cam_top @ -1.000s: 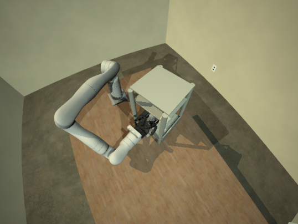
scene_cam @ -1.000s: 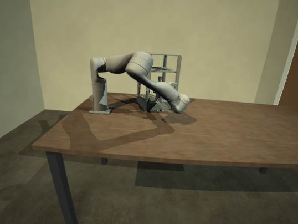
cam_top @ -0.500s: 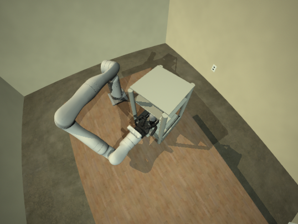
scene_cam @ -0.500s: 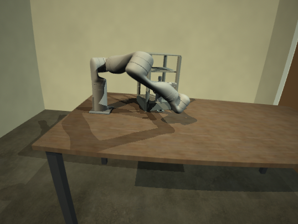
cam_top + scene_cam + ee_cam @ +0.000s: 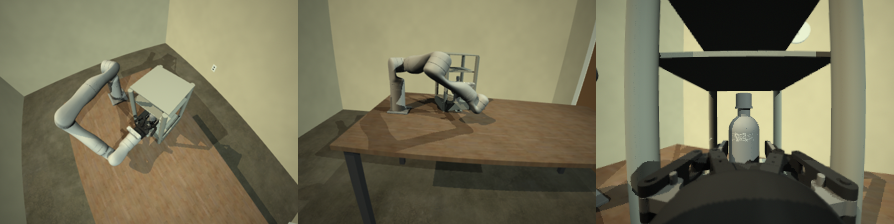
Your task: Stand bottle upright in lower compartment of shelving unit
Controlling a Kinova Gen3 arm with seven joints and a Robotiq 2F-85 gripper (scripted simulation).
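The grey bottle (image 5: pixel 744 140) stands upright, cap up, in the lower compartment of the shelving unit (image 5: pixel 642 90), between its two front posts and under the middle shelf. The tool (image 5: pixel 745 152) reaches in from the unit's front on the desk (image 5: pixel 519 130), its fingers spread apart on either side of the bottle, gripping nothing.

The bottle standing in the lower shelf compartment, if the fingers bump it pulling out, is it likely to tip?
Possibly. The bottle is tall with a narrow cap, so it looks top-heavy. The open gripper flanks it closely. If knocked over, its round body would probably roll.
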